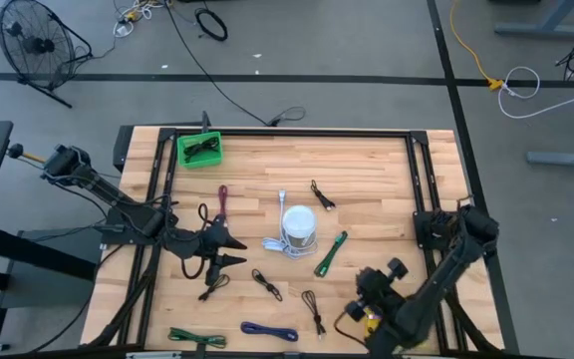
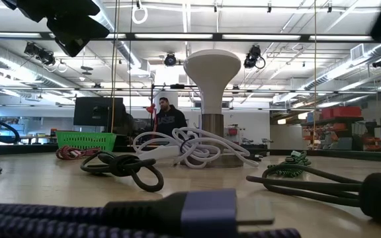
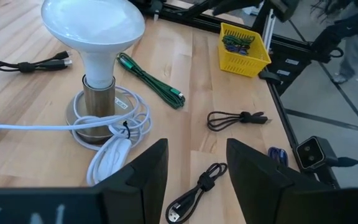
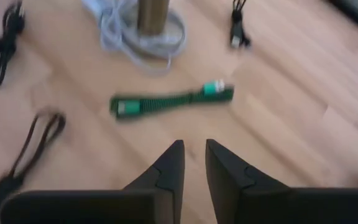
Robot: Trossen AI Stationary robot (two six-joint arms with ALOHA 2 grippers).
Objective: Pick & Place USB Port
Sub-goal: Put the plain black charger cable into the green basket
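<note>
Several bundled cables lie scattered around the lamp (image 1: 299, 227), likely spread apart so each can be grasped singly. The left gripper (image 1: 229, 250) hovers left of the lamp, fingers spread and empty. A black cable (image 3: 199, 188) lies just ahead of it, toward the lamp. The right gripper (image 4: 192, 163) (fingers nearly together, holding nothing) hangs near the front right; the green cable (image 4: 171, 100) lies just beyond.

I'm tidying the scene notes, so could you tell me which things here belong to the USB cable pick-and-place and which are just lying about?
Job:
- bundled cables, e.g. green cable, blue cable, black cable
- yellow basket, a likely drop spot
- left gripper, fingers apart, empty
- right gripper, fingers narrowly apart, empty

Lying about:
- white lamp with white cord
- floor fan
</note>
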